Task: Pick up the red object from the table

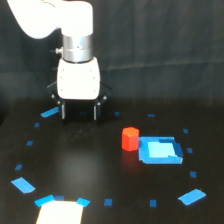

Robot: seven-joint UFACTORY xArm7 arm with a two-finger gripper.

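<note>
Currently the red object (130,138) rests on the table (85,160), right of centre in the exterior view and roughly midway between the far and near edges. It is a small red-orange faceted block standing upright on the black surface. Its side toward the exterior view's right lies just beside, and appears to touch, the large blue square patch (160,150), which lies flat on the table. Nothing grips or covers the block.

The gripper (80,111) hangs from the white arm (75,50) over the far part of the table, toward the exterior view's left, well apart from the block. Its two dark fingers (63,111) point straight down and stand spread, with a clear gap between them and nothing held in that gap. The fingertips sit close above the surface; whether they touch it cannot be told against the black background.

Small blue tape marks (49,112) ring the working area in a loose oval, with larger ones near the near corners on both sides. A pale rectangular patch (60,212) shows at the near edge, left of centre, flanked by blue marks. A dark curtain (165,50) closes off the space behind the far edge.
</note>
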